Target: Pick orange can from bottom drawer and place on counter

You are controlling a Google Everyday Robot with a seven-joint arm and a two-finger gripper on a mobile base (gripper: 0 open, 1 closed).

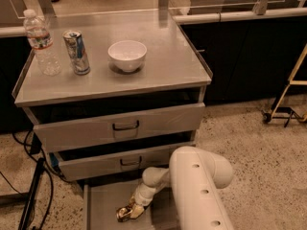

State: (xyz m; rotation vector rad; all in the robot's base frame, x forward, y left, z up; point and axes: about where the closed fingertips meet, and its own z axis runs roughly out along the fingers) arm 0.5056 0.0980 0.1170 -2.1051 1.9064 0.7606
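Observation:
The orange can (123, 214), small and shiny gold-orange, lies on the floor of the open bottom drawer (103, 202) at the lower middle of the view. My gripper (136, 210) reaches down into that drawer at the end of the white arm (196, 186) and sits right against the can's right side. Part of the can is hidden behind it. The counter (163, 66) is the brushed-steel top of the cabinet, above the two upper drawers.
On the counter stand a water bottle (42, 43), a tall blue-and-silver can (77, 52) and a white bowl (127, 55). The two upper drawers (124, 126) are partly pulled out above the bottom one. Cables lie on the floor at left (33, 186). A cart frame (288, 99) stands at right.

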